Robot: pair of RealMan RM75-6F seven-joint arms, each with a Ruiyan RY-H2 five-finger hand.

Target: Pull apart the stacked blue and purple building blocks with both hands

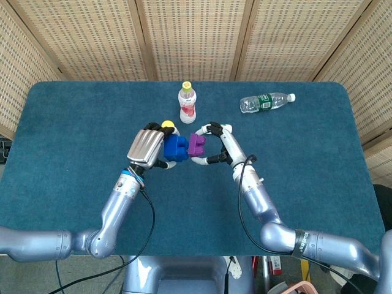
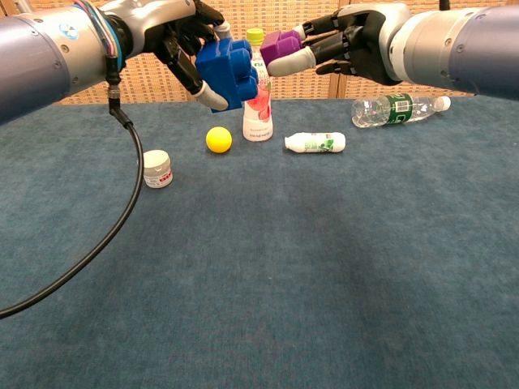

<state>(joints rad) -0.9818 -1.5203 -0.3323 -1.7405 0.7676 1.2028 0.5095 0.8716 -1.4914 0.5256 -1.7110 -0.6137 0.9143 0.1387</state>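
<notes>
My left hand (image 1: 147, 147) (image 2: 180, 32) grips the blue block (image 1: 176, 147) (image 2: 228, 71), held in the air above the table. My right hand (image 1: 217, 143) (image 2: 353, 39) pinches the smaller purple block (image 1: 197, 144) (image 2: 280, 44). The two blocks are apart, with a narrow gap between them, both raised above the middle of the table.
On the blue cloth table (image 1: 73, 128) stand a pink drink bottle (image 1: 187, 102) (image 2: 258, 101), a yellow ball (image 2: 218, 139), a small white jar (image 2: 157, 168), a small white bottle lying down (image 2: 315, 143) and a clear water bottle on its side (image 1: 265, 101) (image 2: 396, 109).
</notes>
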